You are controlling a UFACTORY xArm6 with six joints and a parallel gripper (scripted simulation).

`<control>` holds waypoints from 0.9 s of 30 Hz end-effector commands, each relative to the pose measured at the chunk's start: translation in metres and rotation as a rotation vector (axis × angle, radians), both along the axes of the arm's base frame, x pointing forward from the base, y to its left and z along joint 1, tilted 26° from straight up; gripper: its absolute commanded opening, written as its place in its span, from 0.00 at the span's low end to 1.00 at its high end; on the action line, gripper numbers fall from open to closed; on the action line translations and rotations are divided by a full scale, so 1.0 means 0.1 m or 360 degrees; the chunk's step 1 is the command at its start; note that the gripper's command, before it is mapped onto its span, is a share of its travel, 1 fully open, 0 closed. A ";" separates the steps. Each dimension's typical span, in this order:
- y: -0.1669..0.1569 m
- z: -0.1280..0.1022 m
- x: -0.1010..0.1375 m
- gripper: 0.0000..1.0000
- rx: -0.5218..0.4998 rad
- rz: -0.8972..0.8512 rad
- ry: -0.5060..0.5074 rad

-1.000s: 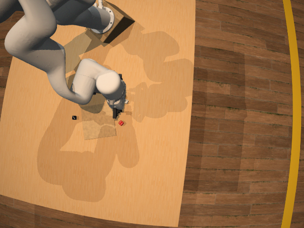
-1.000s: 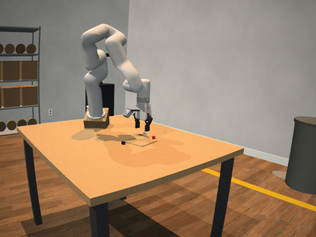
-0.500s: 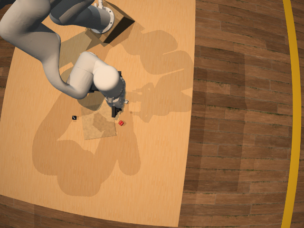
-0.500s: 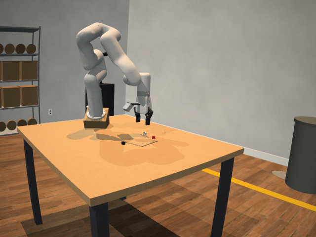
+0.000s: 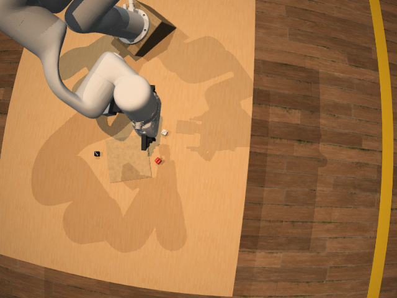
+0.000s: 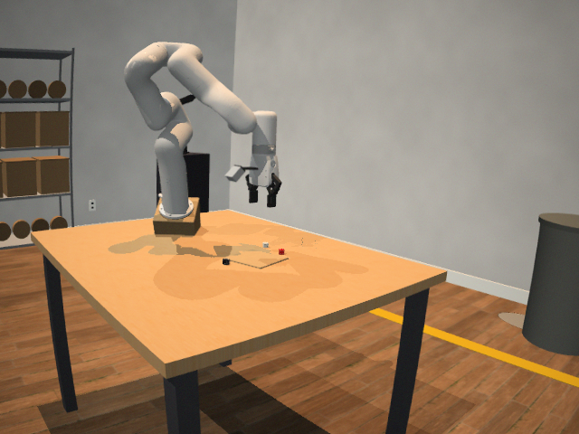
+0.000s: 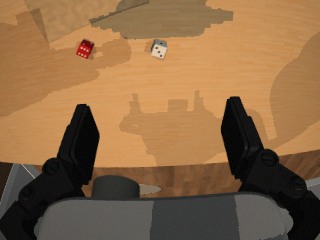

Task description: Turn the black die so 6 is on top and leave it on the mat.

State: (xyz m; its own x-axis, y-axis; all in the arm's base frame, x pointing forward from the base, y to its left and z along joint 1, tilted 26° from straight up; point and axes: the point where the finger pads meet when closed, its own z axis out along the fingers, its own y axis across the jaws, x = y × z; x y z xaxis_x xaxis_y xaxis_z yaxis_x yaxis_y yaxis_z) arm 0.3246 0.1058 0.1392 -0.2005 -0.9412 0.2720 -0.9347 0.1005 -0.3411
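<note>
While the wooden table fills most of the top view, the white arm arches over it from a wooden base block at the far side, wrist pointing straight down. High above the table top hangs the gripper, jaws spread wide, nothing between the black fingers. And that's a big gap down to the surface!

Under it lies the mat, a thin tan square, flat on the table, its near corner partly in shadow. From above, the gripper sits over the mat's right-hand upper corner.

Now the dice, all tiny! The black die is off the mat, just beside its left edge, resting flat on the bare wood. It's a small dark cube with white pips; the top face shows a diagonal line of pips, count too small to read for sure. In the exterior view it sits at the mat's near-left corner.

The red die sits just off the mat's right edge, on the table. The white die lies farther back, apart from the mat, with dark pips.
</note>
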 end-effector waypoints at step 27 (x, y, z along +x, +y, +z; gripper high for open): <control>-0.78 0.38 0.32 1.00 0.0319 -0.0946 -0.0295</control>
